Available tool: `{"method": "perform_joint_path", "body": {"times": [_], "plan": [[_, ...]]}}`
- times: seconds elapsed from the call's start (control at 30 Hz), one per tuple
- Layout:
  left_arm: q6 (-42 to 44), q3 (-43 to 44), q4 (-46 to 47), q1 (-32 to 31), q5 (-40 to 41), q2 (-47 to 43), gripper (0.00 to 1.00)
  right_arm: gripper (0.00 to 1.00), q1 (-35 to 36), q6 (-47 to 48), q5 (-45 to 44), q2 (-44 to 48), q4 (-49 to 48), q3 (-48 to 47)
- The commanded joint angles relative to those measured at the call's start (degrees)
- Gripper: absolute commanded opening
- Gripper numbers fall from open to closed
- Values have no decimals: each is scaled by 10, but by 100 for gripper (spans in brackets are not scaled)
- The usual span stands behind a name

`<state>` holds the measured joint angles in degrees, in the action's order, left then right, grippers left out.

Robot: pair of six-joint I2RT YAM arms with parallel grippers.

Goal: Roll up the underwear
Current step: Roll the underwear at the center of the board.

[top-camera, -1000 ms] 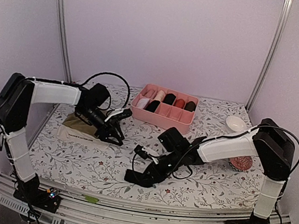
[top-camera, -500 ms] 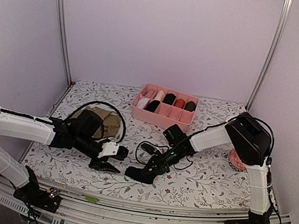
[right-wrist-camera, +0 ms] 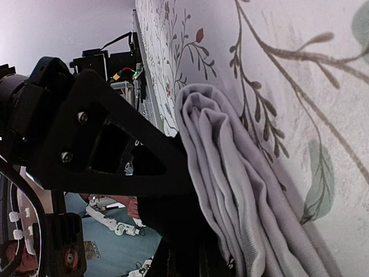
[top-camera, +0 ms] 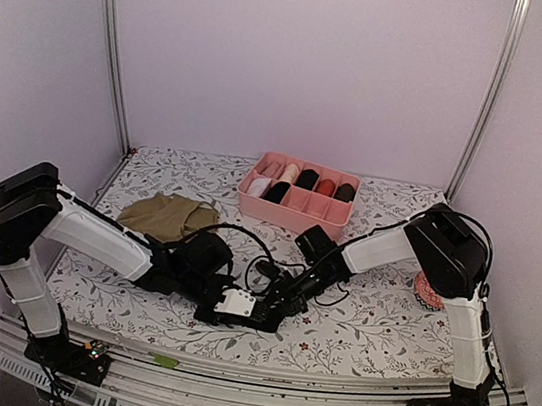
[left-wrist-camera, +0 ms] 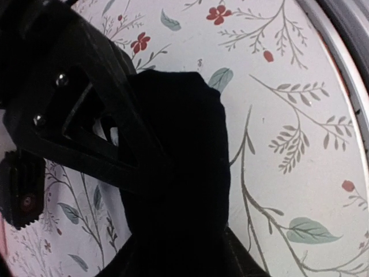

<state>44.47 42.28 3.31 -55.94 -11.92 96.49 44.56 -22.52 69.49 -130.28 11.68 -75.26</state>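
Between the pinching right fingers (right-wrist-camera: 109, 144) the black underwear (left-wrist-camera: 179, 173) is bunching; left fingers (left-wrist-camera: 86, 127), grip unclear, are arriving alongside to roll.

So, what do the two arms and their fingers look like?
The left arm and right arm share white tubular links, bulky black joint housings and loose looping black cables. Their fingers are black open triangular frames with small silver screws.

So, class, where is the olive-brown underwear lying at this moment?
In the top view, the olive-brown underwear lies crumpled on the left side of the table, left of the pink divided box and behind the left arm.
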Motion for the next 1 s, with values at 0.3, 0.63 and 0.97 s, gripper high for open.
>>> {"method": "perform_joint_path", "body": {"times": [0.3,0.63,0.97], "plan": [[-32,86,-198,25,-52,57,4,31,-45,30,-138,85,17,38],[-19,244,-417,104,-256,183,1,42,-24,128,-372,322,-40,218],[9,419,-577,150,-329,319,0,49,118,246,-556,378,-47,221]]}}
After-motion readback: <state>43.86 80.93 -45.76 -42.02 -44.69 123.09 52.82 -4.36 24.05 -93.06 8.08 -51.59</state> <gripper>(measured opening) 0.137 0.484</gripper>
